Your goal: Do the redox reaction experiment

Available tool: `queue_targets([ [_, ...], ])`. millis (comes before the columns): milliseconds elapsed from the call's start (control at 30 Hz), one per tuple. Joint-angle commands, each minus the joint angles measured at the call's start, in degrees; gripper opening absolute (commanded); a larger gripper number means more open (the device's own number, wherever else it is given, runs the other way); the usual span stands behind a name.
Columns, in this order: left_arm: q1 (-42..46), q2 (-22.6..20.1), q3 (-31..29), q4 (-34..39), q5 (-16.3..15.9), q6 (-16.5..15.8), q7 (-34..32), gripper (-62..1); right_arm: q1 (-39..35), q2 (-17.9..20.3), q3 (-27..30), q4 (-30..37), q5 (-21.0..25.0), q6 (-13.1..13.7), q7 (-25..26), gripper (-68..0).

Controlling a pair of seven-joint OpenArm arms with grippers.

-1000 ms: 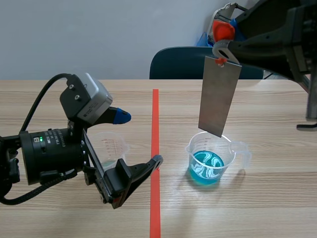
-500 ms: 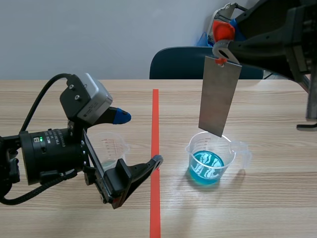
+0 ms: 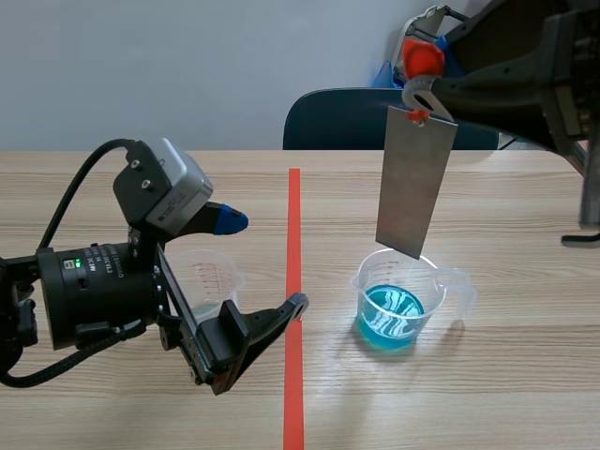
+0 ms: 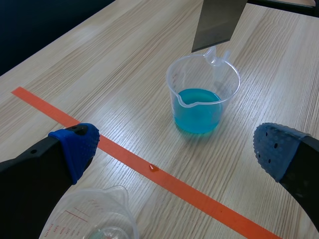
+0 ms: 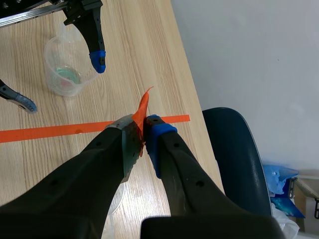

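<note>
A grey metal plate [image 3: 415, 183] hangs upright from my right gripper [image 3: 422, 91], which is shut on its orange-taped top edge. The plate's lower end is just above the rim of a clear beaker [image 3: 398, 300] of blue liquid, right of the red tape line. In the right wrist view only the plate's orange top edge [image 5: 143, 108] shows between the shut fingers [image 5: 160, 130]. My left gripper [image 3: 260, 262] is open and low, left of the line, beside a second, nearly empty clear beaker [image 3: 208, 279]. From the left wrist, the blue beaker [image 4: 202, 99] stands ahead of my gripper [image 4: 177, 149] under the plate [image 4: 219, 22].
A dark blue chair [image 3: 356, 120] stands behind the table's far edge. The nearly empty beaker [image 4: 94, 219] lies just under my left finger. A small orange drop [image 4: 153, 168] sits on the tape line. In the right wrist view the left arm's fingers [image 5: 97, 56] flank that beaker [image 5: 67, 67].
The swirl on the blue liquid's surface has shifted slightly. Both arms and the plate have stayed where they were.
</note>
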Motion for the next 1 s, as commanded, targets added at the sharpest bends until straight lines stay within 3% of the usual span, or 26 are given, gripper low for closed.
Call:
queue_targets([
  [0, 0.0, 0.2, -0.4, 0.5, -0.2, 0.1, -0.8, 1.4, 0.7, 0.6, 0.7, 0.3, 0.6, 0.4, 0.2, -66.9],
  [967, 0.0, 0.5, -0.4, 0.5, -0.2, 0.0, -0.8, 0.0, 0.7, 0.6, 0.7, 0.3, 0.6, 0.4, 0.0, -66.9],
])
